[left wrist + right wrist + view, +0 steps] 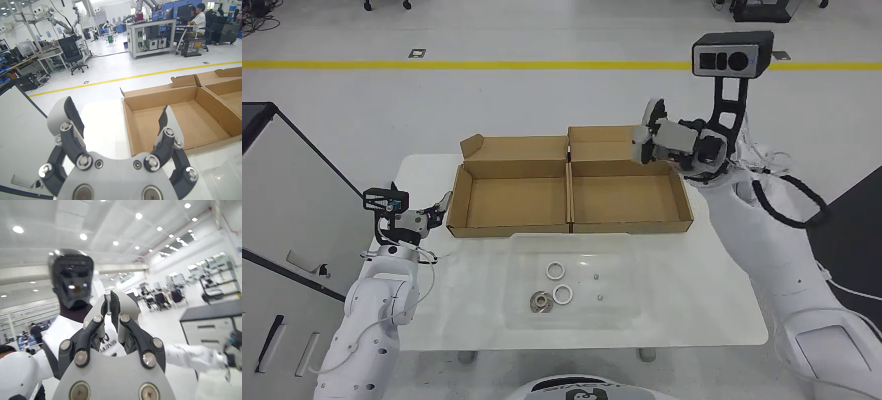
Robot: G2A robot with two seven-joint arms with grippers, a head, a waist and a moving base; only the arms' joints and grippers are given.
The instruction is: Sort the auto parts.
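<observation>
I had my right gripper (110,298) clamped on a bolt (108,306) up by the right box (627,198), left gripper (117,103) spread wide beside the left box (507,200), and as far as I could tell nothing was sorted yet, with the rings (556,270) waiting in the tray (612,300).

right gripper (110,298): jaws squeezed right down on a part, tilted up toward the ceiling
threaded bolt (108,306): silver, pinched between the black ribbed pads (115,307) and running lengthwise along them, threads easy to see
behind it: grey drawer cabinet (208,330), kinda blurry
up above: rows of round ceiling lights (139,216)
</observation>
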